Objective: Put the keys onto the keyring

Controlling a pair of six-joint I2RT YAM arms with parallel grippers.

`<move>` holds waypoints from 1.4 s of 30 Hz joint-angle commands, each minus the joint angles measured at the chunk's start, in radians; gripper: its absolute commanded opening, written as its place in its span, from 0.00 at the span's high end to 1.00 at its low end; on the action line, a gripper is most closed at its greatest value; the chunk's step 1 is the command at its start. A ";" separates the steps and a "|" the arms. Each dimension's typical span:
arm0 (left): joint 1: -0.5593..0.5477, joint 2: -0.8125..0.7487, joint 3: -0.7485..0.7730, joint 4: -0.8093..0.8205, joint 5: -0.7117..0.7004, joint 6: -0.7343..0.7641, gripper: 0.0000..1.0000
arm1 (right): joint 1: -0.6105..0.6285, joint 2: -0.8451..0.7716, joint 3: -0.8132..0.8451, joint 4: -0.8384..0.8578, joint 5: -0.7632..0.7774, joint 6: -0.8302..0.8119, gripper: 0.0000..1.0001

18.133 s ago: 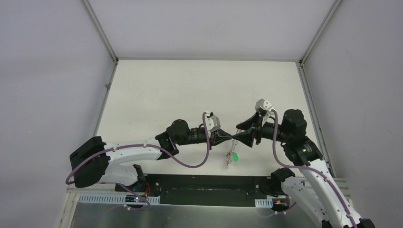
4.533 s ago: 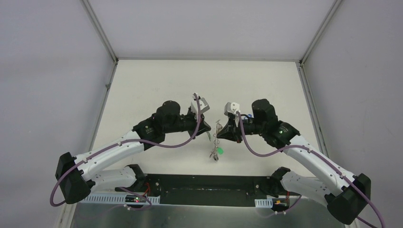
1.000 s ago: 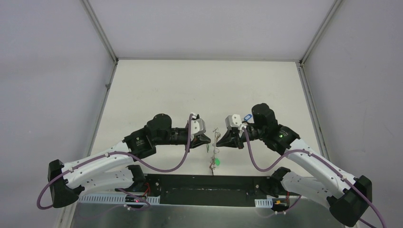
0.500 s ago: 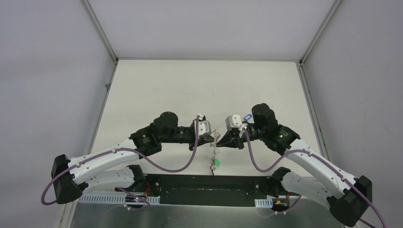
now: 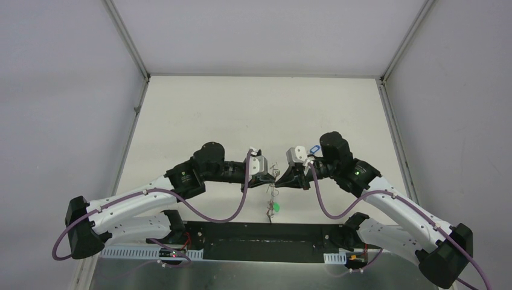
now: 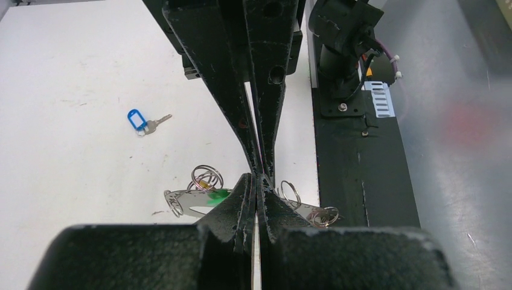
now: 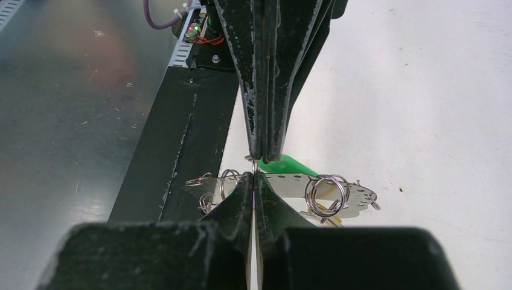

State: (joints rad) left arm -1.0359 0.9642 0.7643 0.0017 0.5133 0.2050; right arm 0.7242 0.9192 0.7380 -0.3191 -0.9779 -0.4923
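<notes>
My left gripper and right gripper meet tip to tip above the near middle of the table, both shut. The keyring, a flat silvery piece carrying small wire rings, hangs down from that meeting point with a green-tagged key at its lower end. In the right wrist view the keyring crosses behind my right gripper, which pinches it. In the left wrist view my left gripper touches the right fingers in front of the keyring; what it pinches is hidden. A blue-tagged key lies on the table.
The blue-tagged key lies beside the right arm's wrist. A black base plate runs along the near edge, with a metal shelf below it. Grey walls and a metal frame close in the white table on three sides.
My left gripper has moved right until its tips meet the right gripper's tips. The right arm and the hanging keyring have moved too.
</notes>
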 commanded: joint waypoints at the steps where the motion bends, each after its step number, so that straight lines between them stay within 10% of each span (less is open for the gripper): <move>1: -0.015 0.000 0.019 0.051 0.045 0.028 1.00 | 0.004 -0.012 0.020 0.024 -0.036 -0.022 1.00; 42: -0.091 -0.043 -0.029 -0.119 -0.038 0.117 1.00 | 0.004 0.009 0.023 0.020 -0.033 0.009 1.00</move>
State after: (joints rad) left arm -1.1065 0.9348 0.7528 -0.0948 0.4870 0.3077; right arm 0.7303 0.9306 0.7380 -0.3504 -0.9928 -0.4782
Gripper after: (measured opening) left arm 0.008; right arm 0.005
